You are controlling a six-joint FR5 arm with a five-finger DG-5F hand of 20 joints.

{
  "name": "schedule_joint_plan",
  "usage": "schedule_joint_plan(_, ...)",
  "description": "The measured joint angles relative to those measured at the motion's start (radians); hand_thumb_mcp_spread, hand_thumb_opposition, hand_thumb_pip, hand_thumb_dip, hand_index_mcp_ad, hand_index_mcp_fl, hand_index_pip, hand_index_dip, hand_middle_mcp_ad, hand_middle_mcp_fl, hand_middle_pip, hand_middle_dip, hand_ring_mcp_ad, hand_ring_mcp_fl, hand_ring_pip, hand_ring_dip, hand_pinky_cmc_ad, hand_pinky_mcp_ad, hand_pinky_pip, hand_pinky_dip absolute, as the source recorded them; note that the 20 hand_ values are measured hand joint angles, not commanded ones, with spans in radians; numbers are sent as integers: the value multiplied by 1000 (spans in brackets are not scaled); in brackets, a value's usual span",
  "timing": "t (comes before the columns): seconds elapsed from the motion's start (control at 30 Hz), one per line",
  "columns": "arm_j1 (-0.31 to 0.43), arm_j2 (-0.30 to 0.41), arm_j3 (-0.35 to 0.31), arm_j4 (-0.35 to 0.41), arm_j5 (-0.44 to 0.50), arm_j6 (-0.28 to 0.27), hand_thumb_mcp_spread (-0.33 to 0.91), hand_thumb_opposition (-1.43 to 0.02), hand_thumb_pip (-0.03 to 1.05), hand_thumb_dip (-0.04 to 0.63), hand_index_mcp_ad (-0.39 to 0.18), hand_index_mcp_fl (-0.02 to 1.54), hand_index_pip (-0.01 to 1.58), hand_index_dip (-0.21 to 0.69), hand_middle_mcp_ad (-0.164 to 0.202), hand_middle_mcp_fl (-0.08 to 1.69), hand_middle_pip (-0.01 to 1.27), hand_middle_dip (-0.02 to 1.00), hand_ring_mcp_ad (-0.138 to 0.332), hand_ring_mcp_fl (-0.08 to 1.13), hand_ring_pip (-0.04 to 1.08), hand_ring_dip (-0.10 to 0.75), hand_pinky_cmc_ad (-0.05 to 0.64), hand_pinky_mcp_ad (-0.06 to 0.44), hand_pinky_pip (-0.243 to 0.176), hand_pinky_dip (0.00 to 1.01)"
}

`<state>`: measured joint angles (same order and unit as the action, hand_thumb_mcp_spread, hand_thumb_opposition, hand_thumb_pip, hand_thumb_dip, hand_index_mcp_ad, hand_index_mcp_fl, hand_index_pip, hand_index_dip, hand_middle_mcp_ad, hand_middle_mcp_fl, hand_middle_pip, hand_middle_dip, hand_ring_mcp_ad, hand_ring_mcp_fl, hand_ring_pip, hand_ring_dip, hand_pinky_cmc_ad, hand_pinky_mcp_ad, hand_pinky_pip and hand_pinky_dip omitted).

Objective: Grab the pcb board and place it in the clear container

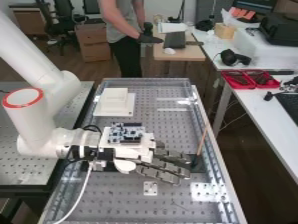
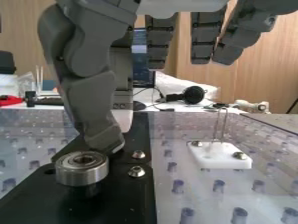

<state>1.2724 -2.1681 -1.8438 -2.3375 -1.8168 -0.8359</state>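
Observation:
In the high view the hand (image 1: 163, 167) is stretched out flat over the middle of the bench, fingers straight and pointing right. A blue and white pcb board (image 1: 126, 132) with dark connectors appears right beside the hand's white back, towards the far end; whether it rests on the hand or on something behind it, I cannot tell. In the wrist view the hand (image 2: 90, 85) is open, its thumb pointing down beside a round metal bearing and its other fingers hanging apart with nothing between them.
A white stepped block (image 1: 114, 102) stands on the far left part of the perforated bench. A black base (image 1: 197, 164) holds a thin wooden stick near the right rail. The bearing (image 2: 81, 169) sits on a black plate (image 2: 133, 200); a small white block (image 2: 219, 156) carries thin metal pins.

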Motion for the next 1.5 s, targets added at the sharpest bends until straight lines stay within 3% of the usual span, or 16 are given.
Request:
schedule_joint_plan(0.53, 1, 13, 3, 9, -5, 18, 689, -850, 456, 251, -185, 433, 1494, 136, 17, 84, 141, 155, 199, 45, 93, 24, 291, 166, -75, 195)
schedule_joint_plan(0.93, 13, 126, -54, 50, -16, 61, 693, -862, 440, 251, -185, 482, 1445, 133, 17, 105, 140, 155, 201, 45, 93, 21, 298, 166, -75, 195)
schedule_joint_plan(1.2, 113, 259, -147, 137, -40, 150, 693, -867, 436, 251, -185, 511, 1424, 133, 16, 101, 140, 155, 199, 61, 91, 24, 302, 166, -75, 195)
schedule_joint_plan(1.5, 261, 281, -176, 188, -6, 214, 688, -869, 435, 251, -185, 527, 1412, 138, 19, 124, 136, 155, 202, 61, 91, 21, 297, 164, -75, 195)
